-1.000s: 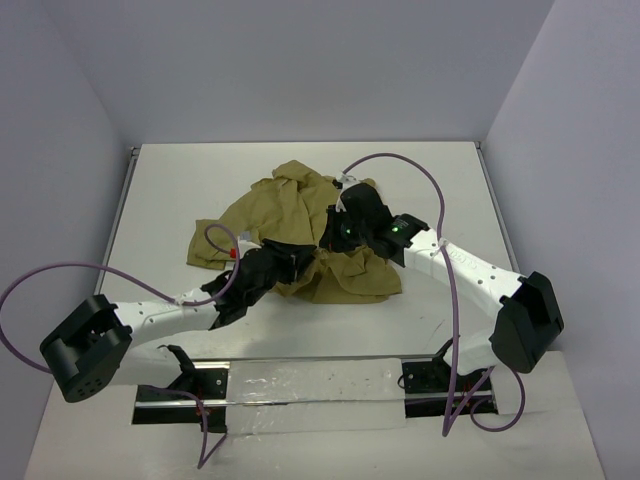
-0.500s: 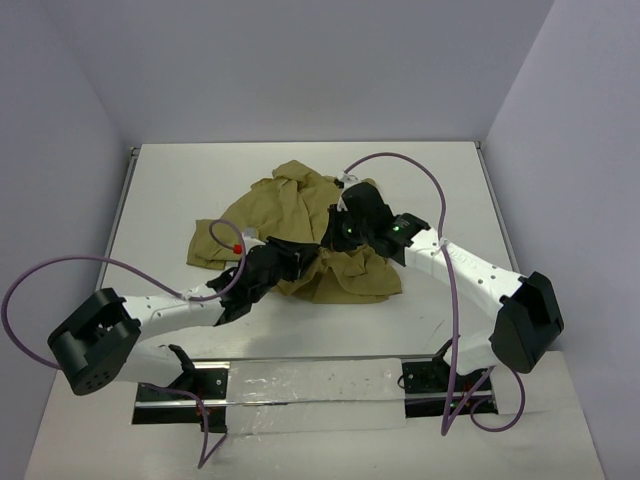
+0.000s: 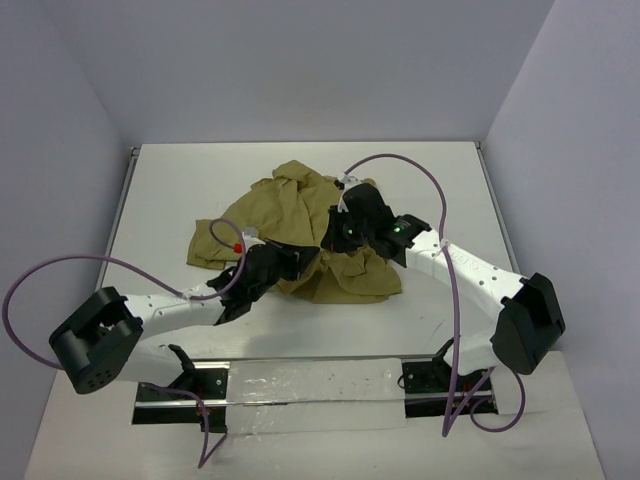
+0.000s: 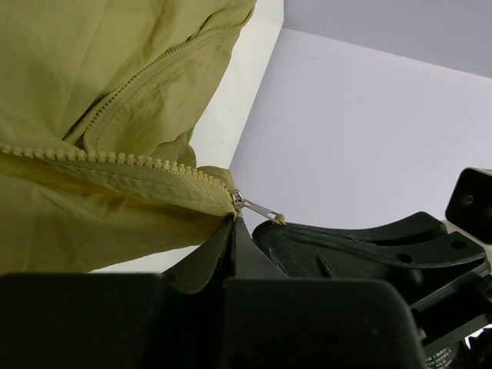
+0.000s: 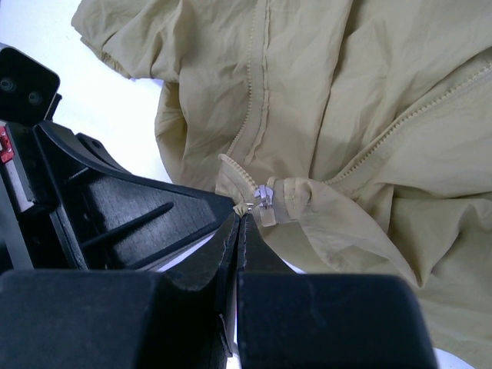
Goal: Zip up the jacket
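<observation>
The khaki jacket (image 3: 300,215) lies crumpled in the middle of the white table (image 3: 170,190). My left gripper (image 3: 303,258) is at its near edge, beside my right gripper (image 3: 334,240). In the left wrist view the left gripper (image 4: 233,220) is shut on the jacket's (image 4: 92,84) corner, just under the zipper slider (image 4: 238,201) and its pull tab (image 4: 265,209). In the right wrist view the right gripper (image 5: 241,217) is shut on the pull tab of the same zipper slider (image 5: 264,196). Open zipper teeth (image 4: 115,161) run upward and off to the upper right.
Each gripper's black fingers (image 4: 369,246) fill the other's wrist view (image 5: 123,215), so the two sit very close. Purple cables (image 3: 400,165) loop over the table. Grey walls (image 3: 300,60) close in the table on three sides. A metal strip (image 3: 310,380) runs along the near edge.
My left gripper has closed from partly open onto the jacket's corner, and the left arm has edged right toward the right gripper. The right arm has barely moved.
</observation>
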Controlling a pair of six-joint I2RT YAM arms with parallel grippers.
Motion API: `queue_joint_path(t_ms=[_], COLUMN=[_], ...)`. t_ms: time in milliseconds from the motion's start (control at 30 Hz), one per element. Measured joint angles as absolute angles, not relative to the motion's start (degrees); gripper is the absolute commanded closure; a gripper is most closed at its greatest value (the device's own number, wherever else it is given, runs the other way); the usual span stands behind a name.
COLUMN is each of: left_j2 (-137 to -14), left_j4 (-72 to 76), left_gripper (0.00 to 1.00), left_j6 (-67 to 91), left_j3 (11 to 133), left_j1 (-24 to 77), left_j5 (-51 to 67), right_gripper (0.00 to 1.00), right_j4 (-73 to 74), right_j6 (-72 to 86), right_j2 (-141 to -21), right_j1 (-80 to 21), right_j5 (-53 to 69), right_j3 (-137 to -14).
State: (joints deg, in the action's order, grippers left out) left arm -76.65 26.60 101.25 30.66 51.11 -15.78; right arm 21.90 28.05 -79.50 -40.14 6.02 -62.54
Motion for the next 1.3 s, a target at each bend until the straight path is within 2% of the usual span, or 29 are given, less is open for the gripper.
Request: queue_joint_path(t_ms=[200, 500, 1300], left_j2=[-74.3, -75.1, -76.3], left_j4=[28.6, 34.6, 38.0], left_gripper=[1.00, 1.00, 1.00], left_j6=[98.8, 89.0, 76.0], left_j3=[28.5, 28.4, 31.9], left_j1=[49.5, 44.2, 43.8], left_j5=[-14.4, -1.0, 15.3], right_gripper=[1.00, 1.00, 1.00], right_j4=[21.9, 21.9, 22.0], right_j6=[28.0, 27.2, 30.4], right_j2=[-79.5, -80.2, -93.8], right_j1=[-40.1, -40.1, -37.5], right_j5=[6.4, 7.2, 11.0], right_j3=[-62.5, -63.2, -72.5])
